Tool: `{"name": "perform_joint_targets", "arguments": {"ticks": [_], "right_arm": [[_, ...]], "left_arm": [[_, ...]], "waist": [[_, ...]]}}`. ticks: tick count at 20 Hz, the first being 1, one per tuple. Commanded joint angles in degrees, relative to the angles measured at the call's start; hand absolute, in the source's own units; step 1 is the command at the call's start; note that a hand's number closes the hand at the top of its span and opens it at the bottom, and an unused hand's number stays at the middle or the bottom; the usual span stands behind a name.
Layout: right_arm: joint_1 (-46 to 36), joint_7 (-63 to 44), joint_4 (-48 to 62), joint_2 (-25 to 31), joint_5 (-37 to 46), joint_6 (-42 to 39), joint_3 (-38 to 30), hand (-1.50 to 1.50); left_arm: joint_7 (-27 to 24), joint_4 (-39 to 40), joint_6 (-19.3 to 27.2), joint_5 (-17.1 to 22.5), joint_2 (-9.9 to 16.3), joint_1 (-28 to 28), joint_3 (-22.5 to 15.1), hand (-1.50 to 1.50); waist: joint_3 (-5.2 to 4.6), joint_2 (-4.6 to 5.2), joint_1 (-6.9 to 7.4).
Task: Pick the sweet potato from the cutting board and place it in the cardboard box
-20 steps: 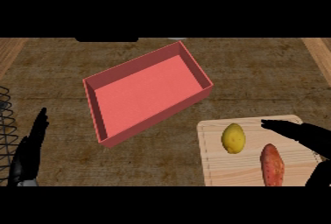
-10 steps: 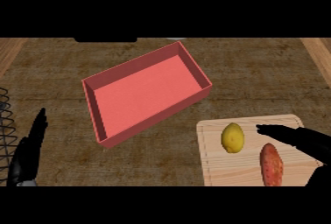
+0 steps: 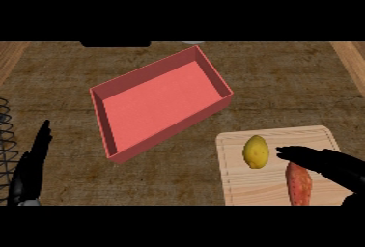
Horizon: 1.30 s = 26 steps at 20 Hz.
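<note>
Two hands: we see both, coming in from the lower edge of the head view.
Right hand [image 3: 335, 166]: it lies over the right side of the cutting board, with its fingers [image 3: 296, 153] stretched out straight and together toward the left; they curl round nothing.
Fingertips: we find them above the upper end of the sweet potato, just beside the lemon; whether they touch either one we cannot tell.
Left hand [image 3: 32, 169]: it shows at the left edge with fingers straight and together, pointing up, holding nothing.
Sweet potato [image 3: 299, 185]: reddish-orange, it lies lengthwise on the right part of the cutting board, its upper end partly hidden by our right hand.
Lemon [image 3: 256, 151]: yellow, it lies on the board to the left of the sweet potato, apart from it.
Cutting board [image 3: 242, 185]: pale wood, at the lower right of the table [image 3: 285, 82].
Box [image 3: 160, 100]: red, open on top, set askew near the middle of the table, up and to the left of the board, with nothing inside that we can see.
Wire rack [image 3: 6, 144]: dark, only partly in view at the left edge.
</note>
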<state>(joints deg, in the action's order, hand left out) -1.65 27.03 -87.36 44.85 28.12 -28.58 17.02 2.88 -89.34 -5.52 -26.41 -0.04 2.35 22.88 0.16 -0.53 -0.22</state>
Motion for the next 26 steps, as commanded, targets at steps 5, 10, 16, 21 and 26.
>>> {"name": "perform_joint_targets", "arguments": {"ticks": [5,10,16,21,26], "right_arm": [[1.90,-7.74,0.67,-4.48,7.45,2.19,3.45,-1.50],[3.07,-7.99,1.57,-6.55,9.28,4.38,2.74,1.50],[-2.00,-5.66,4.82,-10.88,13.61,13.83,0.53,1.50],[1.16,-25.22,0.63,-19.88,17.48,19.12,-0.43,1.50],[-0.54,-46.37,-4.23,-27.24,24.22,22.13,-2.39,1.50]], "left_arm": [[-1.98,1.62,-3.19,0.93,8.76,-3.57,2.71,0.00],[2.80,2.80,0.41,-2.19,6.39,-8.79,0.76,0.00],[0.04,4.76,-1.16,-0.90,7.98,-8.58,2.03,0.00],[-2.46,2.24,-0.01,-1.40,6.22,-3.54,2.33,0.00],[-0.43,-0.17,-1.63,-1.04,6.66,-3.66,2.95,0.00]], "waist": [[-0.16,0.58,0.19],[-0.15,0.60,-0.33],[-0.15,0.67,-0.04],[-0.29,0.42,-1.13],[-0.39,0.29,-1.57]]}}
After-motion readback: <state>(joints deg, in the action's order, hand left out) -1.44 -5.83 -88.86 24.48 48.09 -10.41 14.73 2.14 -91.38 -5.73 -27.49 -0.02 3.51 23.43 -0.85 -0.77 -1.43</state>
